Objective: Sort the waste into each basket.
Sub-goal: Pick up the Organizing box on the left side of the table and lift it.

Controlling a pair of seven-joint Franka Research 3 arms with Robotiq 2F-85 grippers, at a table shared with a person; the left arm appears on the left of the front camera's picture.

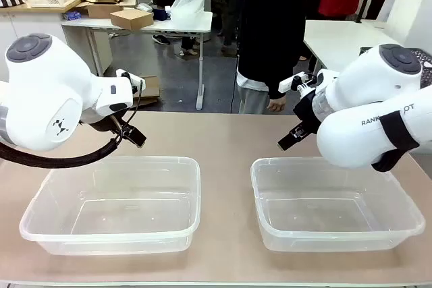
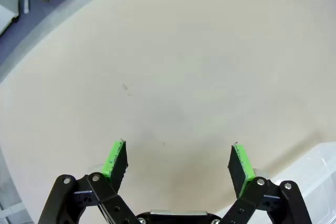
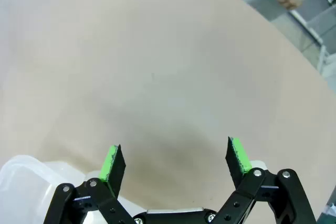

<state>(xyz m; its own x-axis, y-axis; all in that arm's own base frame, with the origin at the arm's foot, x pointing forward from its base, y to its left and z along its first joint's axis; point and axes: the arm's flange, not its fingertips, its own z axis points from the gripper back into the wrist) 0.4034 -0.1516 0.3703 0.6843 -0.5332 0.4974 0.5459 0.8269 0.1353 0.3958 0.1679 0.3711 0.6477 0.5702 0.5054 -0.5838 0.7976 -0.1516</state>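
Left basket, right basket empty on counter; left gripper, right gripper beyond, jaws apart (sorting seemingly unstarted).

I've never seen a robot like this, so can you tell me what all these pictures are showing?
These are two white robot arms at a tan table. The big picture is taken from between the arms, looking across at a person standing on the far side. The other two pictures come from little cameras on the arms' wrists, looking down past each hand at the tabletop. The left hand and the right hand are both open and hold nothing. On the table stand two clear plastic tubs, the left tub and the right tub, with nothing in them.
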